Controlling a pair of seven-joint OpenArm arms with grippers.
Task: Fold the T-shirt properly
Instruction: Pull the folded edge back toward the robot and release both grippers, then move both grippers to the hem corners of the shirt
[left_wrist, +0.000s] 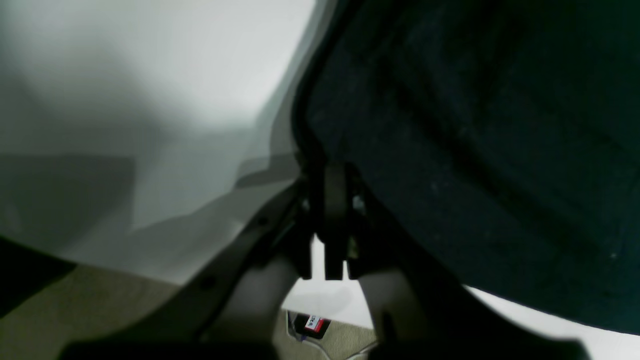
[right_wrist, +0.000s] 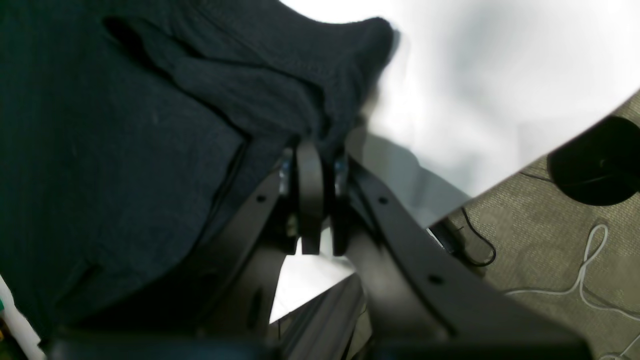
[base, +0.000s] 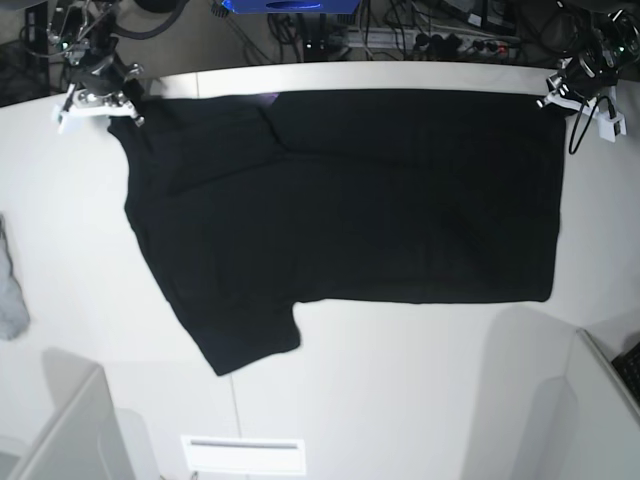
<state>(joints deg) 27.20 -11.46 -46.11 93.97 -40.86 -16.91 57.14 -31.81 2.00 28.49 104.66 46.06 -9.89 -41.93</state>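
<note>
The T-shirt (base: 350, 200) lies folded lengthwise on the white bench (base: 400, 390), plain side up; the left claw (left_wrist: 334, 175) and right claw (right_wrist: 312, 155) each pinch a far corner, seemingly closed on cloth; uneven pulling could skew the fold.

You have a white surface (base: 400, 380), evenly lit, with soft shadows. Beyond its far edge sit tangled cables (base: 440, 35) and a blue box (base: 285, 6). Speckled beige carpet (right_wrist: 550, 250) carries a white cord (right_wrist: 585, 270).
</note>
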